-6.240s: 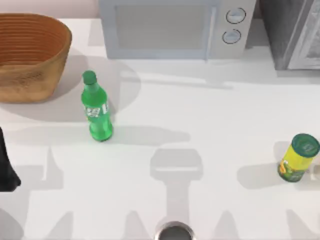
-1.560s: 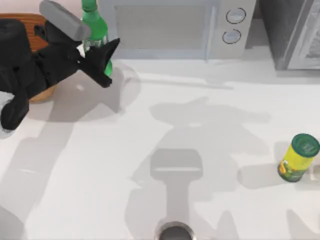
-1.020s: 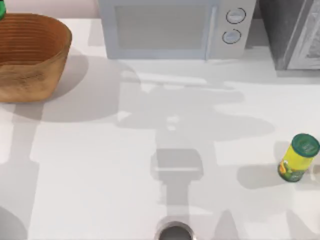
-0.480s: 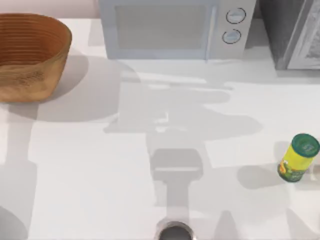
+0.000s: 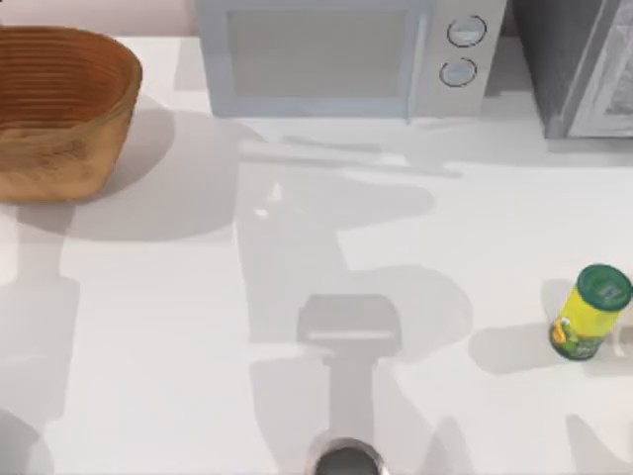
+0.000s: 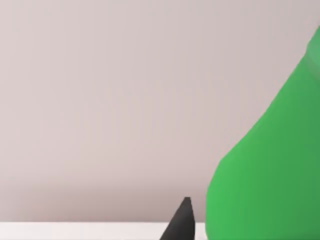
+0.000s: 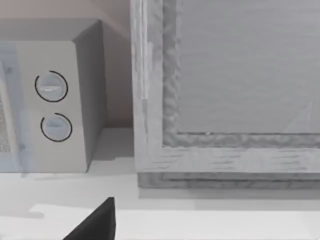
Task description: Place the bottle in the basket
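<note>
the white table (image 5: 198, 327) carries grey shadows in its middle. the basket (image 5: 59, 109) stands at the far left, with no bottle visible inside it. a microwave (image 5: 346, 54) stands at the far edge, a grey cabinet (image 5: 584, 64) to its right, and a yellow jar (image 5: 589, 311) at the right. the bottle (image 6: 270, 165) is close to the left gripper's finger (image 6: 181, 222), before a plain beige wall (image 6: 100, 100); whether it is grasped i cannot tell. the right gripper's finger (image 7: 95, 225) points toward the cabinet; its state i cannot tell.

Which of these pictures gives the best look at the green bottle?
The left wrist view: the bottle looms large and close, beside a dark fingertip. The top view has the basket and a yellow jar instead; the right wrist view faces a microwave.
</note>
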